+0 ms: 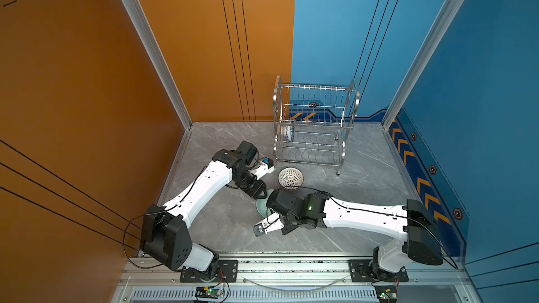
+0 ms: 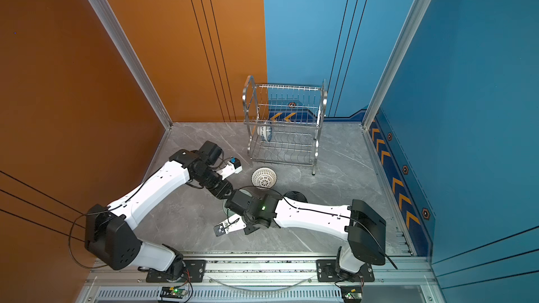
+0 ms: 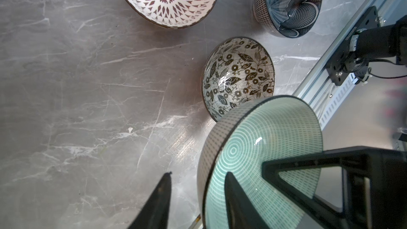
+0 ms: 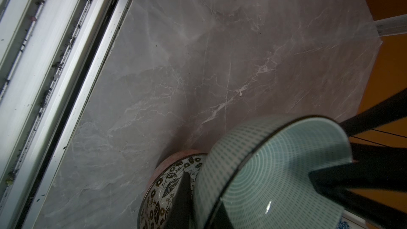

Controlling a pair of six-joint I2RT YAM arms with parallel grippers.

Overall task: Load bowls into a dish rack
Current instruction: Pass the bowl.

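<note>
The pale mint green bowl [image 3: 264,142] hangs tilted above the table between both arms. My right gripper [image 4: 203,192] is shut on its rim, one finger outside and one inside. My left gripper [image 3: 199,174] is open astride the same bowl's wall, with a gap on the outer side. In a top view only a sliver of this bowl [image 1: 261,207] shows under the wrists. The leaf-patterned bowl [image 3: 237,78], white lattice bowl [image 1: 290,178] and dark navy bowl [image 3: 286,5] sit on the table. The blue-floral bowl [image 1: 287,133] stands in the dish rack [image 1: 315,123] on its lower tier.
The rack stands at the back against the blue wall. The grey marble table [image 1: 364,176] is bounded by aluminium rails [image 1: 291,260] at the front and by orange and blue walls. The leaf-patterned bowl [image 4: 165,190] lies right below the held bowl.
</note>
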